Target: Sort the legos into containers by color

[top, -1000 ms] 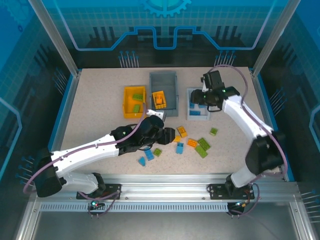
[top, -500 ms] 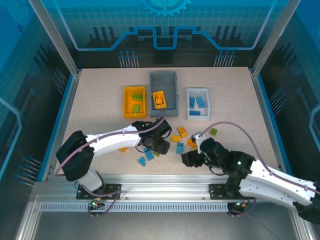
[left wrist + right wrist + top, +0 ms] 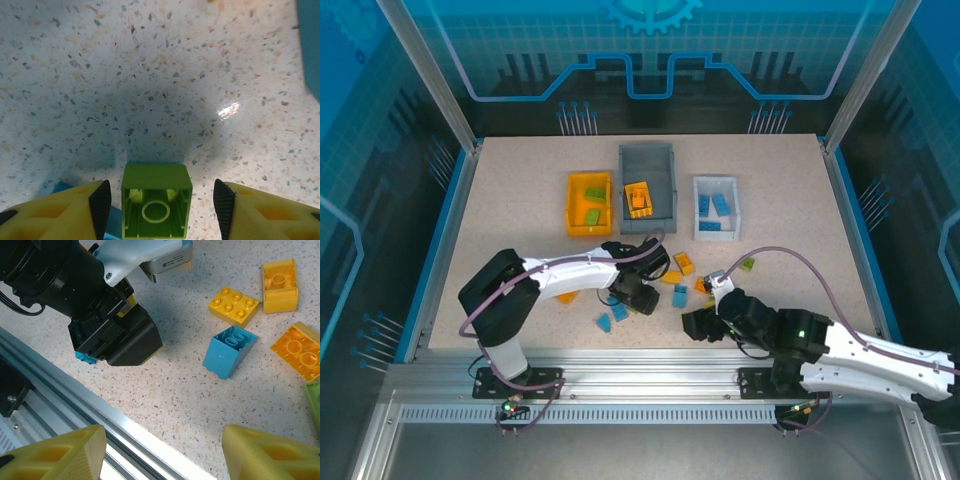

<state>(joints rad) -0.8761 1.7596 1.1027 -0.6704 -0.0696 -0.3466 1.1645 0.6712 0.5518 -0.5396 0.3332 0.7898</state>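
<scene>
A lime green lego lies on its side on the table between the fingers of my left gripper, which stands open around it with a gap on each side. My left gripper is low in the loose pile. My right gripper hovers open near the table's front edge with nothing between its fingers. Ahead of it lie a blue lego and orange legos. The yellow-orange container holds green bricks, the grey container orange ones, the white container blue ones.
More loose bricks lie around the grippers: blue ones, an orange one and a green one. The aluminium rail of the front edge runs just under my right gripper. The left gripper's black body is close on its left.
My right arm has swung from the white container down to the near edge by the pile. My left gripper has come down and turned and now straddles the green lego.
</scene>
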